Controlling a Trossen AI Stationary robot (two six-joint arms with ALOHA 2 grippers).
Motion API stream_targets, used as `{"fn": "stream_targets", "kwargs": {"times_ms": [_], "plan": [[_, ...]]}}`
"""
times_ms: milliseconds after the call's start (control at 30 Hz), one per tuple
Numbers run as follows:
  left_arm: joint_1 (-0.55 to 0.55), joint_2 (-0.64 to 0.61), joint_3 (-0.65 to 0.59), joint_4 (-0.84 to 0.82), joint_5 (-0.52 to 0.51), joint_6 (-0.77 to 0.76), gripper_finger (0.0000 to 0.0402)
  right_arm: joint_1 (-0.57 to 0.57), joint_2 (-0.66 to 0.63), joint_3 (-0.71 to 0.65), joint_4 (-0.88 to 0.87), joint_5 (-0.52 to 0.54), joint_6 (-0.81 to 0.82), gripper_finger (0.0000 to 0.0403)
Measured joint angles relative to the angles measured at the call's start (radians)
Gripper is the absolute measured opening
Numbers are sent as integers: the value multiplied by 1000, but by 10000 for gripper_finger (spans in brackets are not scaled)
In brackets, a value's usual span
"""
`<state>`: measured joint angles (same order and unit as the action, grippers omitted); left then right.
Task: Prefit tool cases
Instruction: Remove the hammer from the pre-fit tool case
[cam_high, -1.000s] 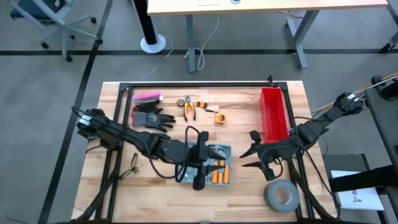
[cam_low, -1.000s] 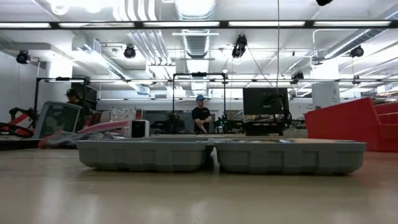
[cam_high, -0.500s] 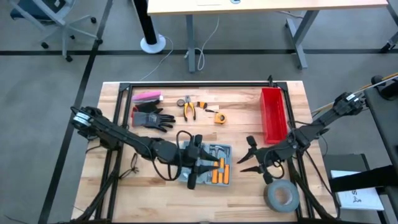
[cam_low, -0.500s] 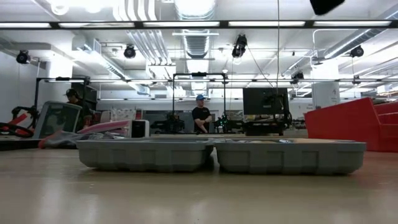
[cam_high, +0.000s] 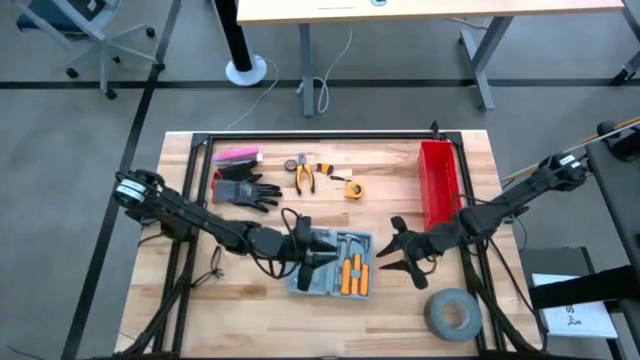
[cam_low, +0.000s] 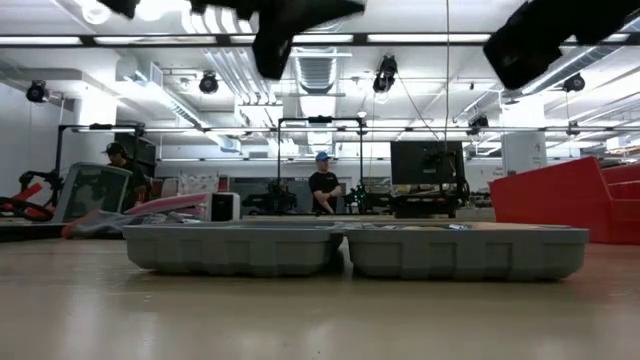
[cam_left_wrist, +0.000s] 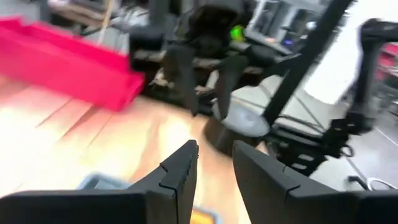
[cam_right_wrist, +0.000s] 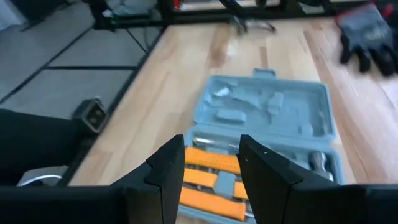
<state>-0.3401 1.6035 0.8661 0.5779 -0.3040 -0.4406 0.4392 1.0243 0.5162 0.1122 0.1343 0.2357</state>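
Grey-blue tool case (cam_high: 335, 265) lies open on the wooden table (cam_high: 260, 310), orange-handled tools inside. Left gripper (cam_high: 312, 256) hovers over its left half, fingers slightly parted, holding nothing. Right gripper (cam_high: 388, 252) hangs just beside its right edge, fingers spread, empty.

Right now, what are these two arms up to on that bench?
Two robot arms are working over an open tool case lying flat on the table. Orange-handled tools sit in its slots. The left gripper is above the case's left side, its fingers slightly apart and holding nothing. The right gripper is just right of the case, open and empty. Gloves, pliers, a red bin and a tape roll lie around it.
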Motion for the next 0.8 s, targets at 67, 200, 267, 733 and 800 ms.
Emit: {"fn": "stream_targets", "kwargs": {"times_ms": [67, 200, 267, 733, 800], "plan": [[1, 0, -38, 3, -29, -54, 114, -25, 31, -2, -1, -5, 18, 130], [6, 0, -103, 1, -54, -169, 123, -92, 114, 1, -1, -58, 39, 130], [7, 0, -123, -3, -54, -215, 127, -129, 167, 8, -10, -91, 37, 130], [7, 0, -134, -205, -54, -279, 132, -306, 457, 141, -54, -265, -86, 129], [7, 0, -122, -253, -54, -281, 133, -310, 473, 167, -105, -264, -90, 124]]}}
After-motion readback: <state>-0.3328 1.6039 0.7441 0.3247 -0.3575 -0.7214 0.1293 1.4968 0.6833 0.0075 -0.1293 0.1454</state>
